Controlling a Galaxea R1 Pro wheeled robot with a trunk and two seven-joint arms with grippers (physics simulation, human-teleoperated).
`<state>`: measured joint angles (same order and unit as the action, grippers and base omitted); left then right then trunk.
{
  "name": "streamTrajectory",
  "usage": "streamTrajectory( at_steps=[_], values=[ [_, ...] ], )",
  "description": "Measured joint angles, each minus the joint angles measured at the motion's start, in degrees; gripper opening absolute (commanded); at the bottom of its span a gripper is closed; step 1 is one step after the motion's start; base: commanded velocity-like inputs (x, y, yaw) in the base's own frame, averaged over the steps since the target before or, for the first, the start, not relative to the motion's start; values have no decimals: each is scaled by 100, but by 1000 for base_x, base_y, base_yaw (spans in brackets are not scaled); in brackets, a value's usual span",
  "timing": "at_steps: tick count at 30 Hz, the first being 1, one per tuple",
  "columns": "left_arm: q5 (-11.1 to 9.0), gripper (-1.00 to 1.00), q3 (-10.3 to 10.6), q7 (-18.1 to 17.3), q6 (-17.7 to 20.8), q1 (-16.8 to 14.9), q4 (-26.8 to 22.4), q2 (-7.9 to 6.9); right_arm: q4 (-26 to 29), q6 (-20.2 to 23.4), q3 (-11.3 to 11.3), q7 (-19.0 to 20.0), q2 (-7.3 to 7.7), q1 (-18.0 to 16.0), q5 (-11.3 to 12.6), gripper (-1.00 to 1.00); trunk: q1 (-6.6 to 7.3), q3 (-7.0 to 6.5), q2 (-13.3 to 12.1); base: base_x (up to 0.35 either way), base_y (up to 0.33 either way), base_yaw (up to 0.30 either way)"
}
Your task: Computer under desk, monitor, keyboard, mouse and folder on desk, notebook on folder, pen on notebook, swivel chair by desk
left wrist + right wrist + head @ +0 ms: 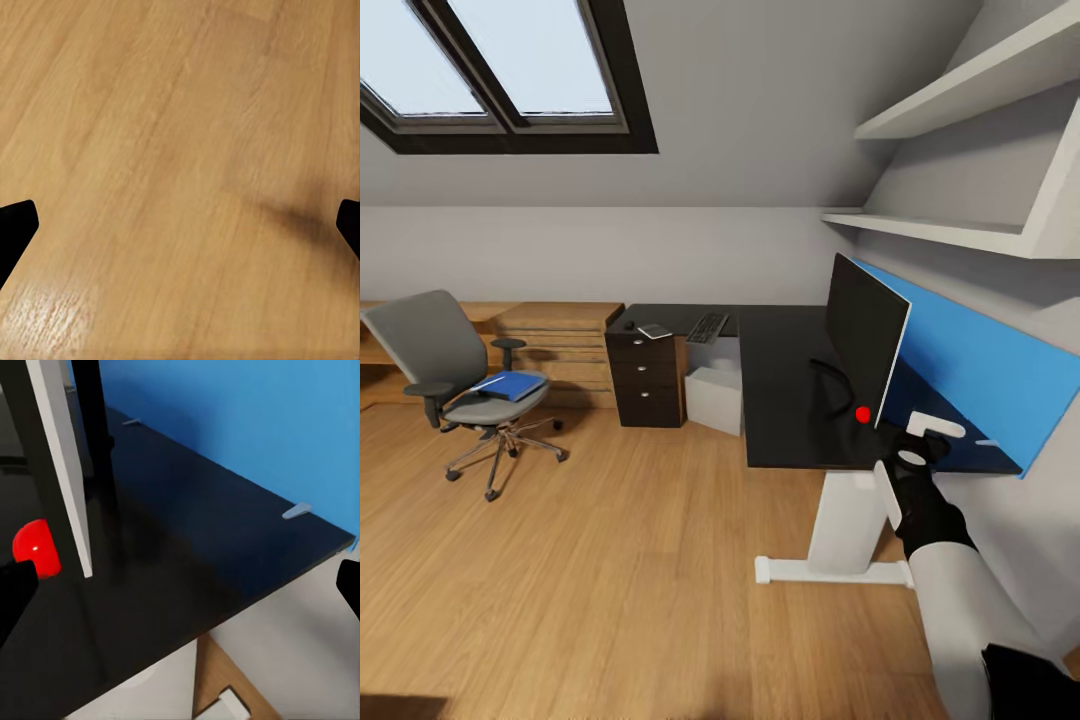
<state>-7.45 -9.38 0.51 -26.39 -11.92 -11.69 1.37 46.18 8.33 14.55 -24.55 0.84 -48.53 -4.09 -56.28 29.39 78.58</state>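
The black desk (pixel 785 400) carries the monitor (pixel 865 345), edge-on with a red dot at its lower corner. Far along the desk lie the keyboard (pixel 707 327), the notebook (pixel 654 331) and a small dark mouse (pixel 628 325). The grey computer (pixel 715 398) stands under the desk. At the left, the folder (pixel 510 385) rests on the seat of the swivel chair (pixel 455 370). My right gripper (pixel 928 432) (pixel 180 585) hangs open at the desk's near corner, beside the monitor's edge (pixel 64 472). My left gripper (pixel 180 225) is open above bare floor. The pen is too small to make out.
A blue upright panel (pixel 985 365) backs the desk on the right. White wall shelves (pixel 960 230) hang above it. A black drawer unit (pixel 646 378) stands under the desk's far end, next to a light-wood chest (pixel 560 345). Wooden floor (pixel 620 560) spreads between chair and desk.
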Motion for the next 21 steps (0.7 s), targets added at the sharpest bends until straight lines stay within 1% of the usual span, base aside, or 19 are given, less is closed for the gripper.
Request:
streamTrajectory(
  at_steps=[5,7,9,11,12,14,15,16,17,19,20,21],
  values=[
    [-2,100,-4,0,-3,0,-2,6,-8,-50,-3,31,0,74,87,100,0,0,0,-4,0,0],
    [-6,100,-5,14,-11,0,-1,26,264,-50,-119,185,-99,186,131,100,0,0,0,0,0,0],
    [-10,100,-8,15,-18,0,-2,28,409,-13,-168,246,-154,237,140,100,0,0,0,0,0,0],
    [-10,100,-12,8,-64,0,-2,28,560,43,-206,410,-202,307,140,100,0,0,0,0,0,0],
    [-8,100,-10,5,-120,0,-2,28,647,57,-224,556,-227,348,133,100,0,0,0,0,0,0],
    [-6,100,-8,9,-226,0,-2,33,857,104,-254,1031,-254,490,129,100,0,0,0,0,0,0],
    [-6,100,-7,11,-237,0,-2,34,885,112,-257,1163,-254,520,128,100,0,0,0,0,0,0],
    [-6,100,-7,12,-246,0,-2,34,906,116,-259,1303,-251,545,127,100,0,0,0,0,0,0],
    [-6,100,-7,14,-258,0,-2,35,933,122,-260,1609,-244,581,123,100,0,0,0,0,0,0],
    [-6,100,-7,19,-266,0,-2,36,952,127,-255,1946,-232,607,117,100,0,0,0,0,0,0],
    [-6,100,-7,20,-271,0,-2,32,967,130,-246,2256,-209,629,118,100,0,0,0,0,0,0],
    [-7,100,-7,18,-273,0,-2,29,975,132,-242,2400,-195,643,118,100,0,0,0,0,0,0]
  ],
)
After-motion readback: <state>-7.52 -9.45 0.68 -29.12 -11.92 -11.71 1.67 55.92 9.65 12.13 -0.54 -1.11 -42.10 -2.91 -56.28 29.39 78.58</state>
